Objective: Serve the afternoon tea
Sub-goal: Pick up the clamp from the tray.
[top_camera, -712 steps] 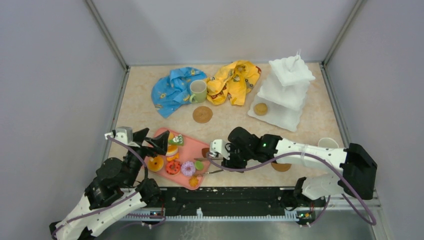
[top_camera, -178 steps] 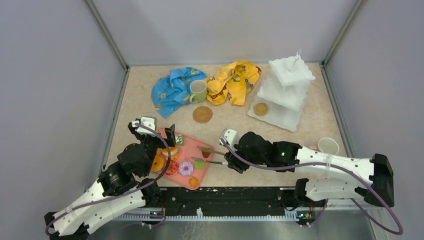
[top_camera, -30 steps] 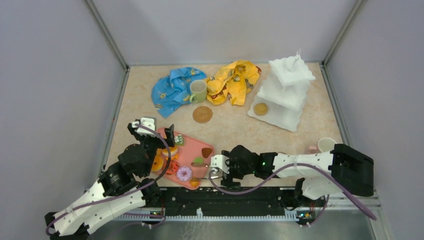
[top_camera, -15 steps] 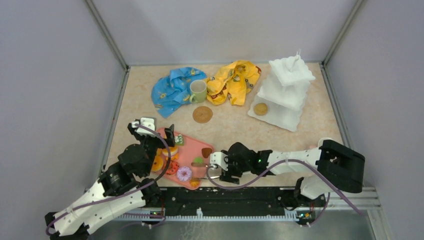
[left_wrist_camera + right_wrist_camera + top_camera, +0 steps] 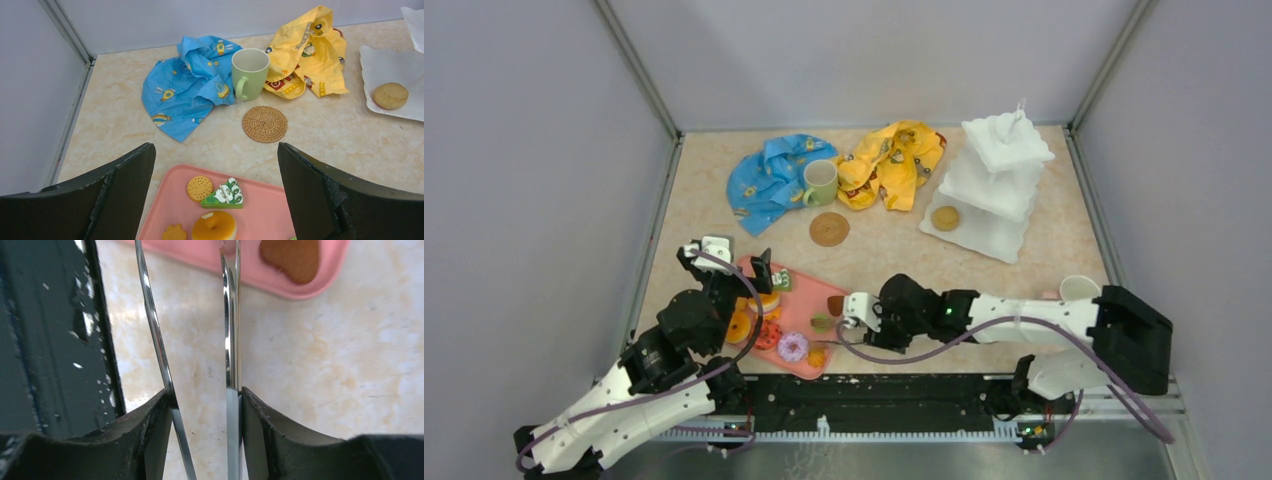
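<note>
Top view: against half a second ago, the right gripper (image 5: 861,325) stands farther from the near edge, and the right elbow has swung out, so more of the white mug (image 5: 1079,288) shows. The orange pastry (image 5: 816,355) lies slightly farther in from the near corner of the pink tray (image 5: 802,293). The left arm has not moved. The right gripper holds metal tongs (image 5: 228,340) reaching toward that pastry; whether the tips grip it I cannot tell. A lilac donut (image 5: 792,347) lies just beside the pastry, and a brown heart cookie (image 5: 835,304) at the tray's right corner. At the far side of the bench (image 5: 884,250) are the blue cloth (image 5: 769,180), the pale green mug (image 5: 820,182), the yellow cloth (image 5: 894,160) and the white three-tier stand (image 5: 994,180), with one tan cookie (image 5: 944,217) on its lowest tier. A coaster (image 5: 829,228) lies in front of the green mug. Left wrist view: the left gripper (image 5: 215,150) hovers over the tray's far end with its jaws wide apart, holding nothing. Below lie a round cracker (image 5: 200,187), a green cake wedge (image 5: 224,196) and an orange donut (image 5: 214,225). Right wrist view: the jaws are clamped on the tongs' two arms, which are pressed in but not touching. The heart cookie lies beyond.
</note>
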`<state>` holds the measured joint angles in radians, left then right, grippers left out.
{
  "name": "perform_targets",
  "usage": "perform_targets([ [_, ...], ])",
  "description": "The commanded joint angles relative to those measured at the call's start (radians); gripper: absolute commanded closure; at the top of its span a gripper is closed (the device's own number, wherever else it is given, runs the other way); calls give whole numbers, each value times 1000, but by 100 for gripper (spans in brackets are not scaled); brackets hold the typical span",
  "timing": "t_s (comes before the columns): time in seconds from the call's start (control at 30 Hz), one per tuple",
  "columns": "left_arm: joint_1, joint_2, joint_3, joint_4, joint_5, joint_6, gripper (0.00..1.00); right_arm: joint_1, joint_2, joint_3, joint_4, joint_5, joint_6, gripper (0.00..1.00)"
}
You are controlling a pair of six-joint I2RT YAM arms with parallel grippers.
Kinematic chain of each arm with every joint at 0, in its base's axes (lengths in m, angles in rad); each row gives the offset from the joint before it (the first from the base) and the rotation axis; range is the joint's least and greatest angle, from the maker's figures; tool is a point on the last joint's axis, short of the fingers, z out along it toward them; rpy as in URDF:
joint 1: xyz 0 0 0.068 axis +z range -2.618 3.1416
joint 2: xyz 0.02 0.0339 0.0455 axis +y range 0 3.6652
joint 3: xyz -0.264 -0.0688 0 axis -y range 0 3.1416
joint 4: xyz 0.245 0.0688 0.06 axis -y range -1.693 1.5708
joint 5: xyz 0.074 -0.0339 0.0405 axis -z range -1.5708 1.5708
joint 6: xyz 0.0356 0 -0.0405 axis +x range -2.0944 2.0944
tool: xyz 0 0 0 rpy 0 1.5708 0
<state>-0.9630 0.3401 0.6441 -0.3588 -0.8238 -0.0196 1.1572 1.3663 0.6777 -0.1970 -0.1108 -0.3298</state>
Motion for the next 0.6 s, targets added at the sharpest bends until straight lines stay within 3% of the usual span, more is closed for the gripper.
perform_targets([
  [0.0, 0, -9, -1, 40, 4, 10, 1, -2, -159, 125, -62, 4, 74, 52],
  [0.23, 0, -5, -2, 41, 26, 10, 1, -2, -204, 225, -162, 42, 211, 53],
  [0.37, 0, -4, 20, 52, 199, -11, 4, -2, -197, 277, -196, 48, 249, 51],
  [0.47, 0, 11, 52, 59, 305, -41, 5, -2, -170, 263, -186, 121, 286, 51],
  [0.57, 0, 76, 107, -20, 270, -155, 6, -3, -132, 252, -213, 266, 400, 51],
])
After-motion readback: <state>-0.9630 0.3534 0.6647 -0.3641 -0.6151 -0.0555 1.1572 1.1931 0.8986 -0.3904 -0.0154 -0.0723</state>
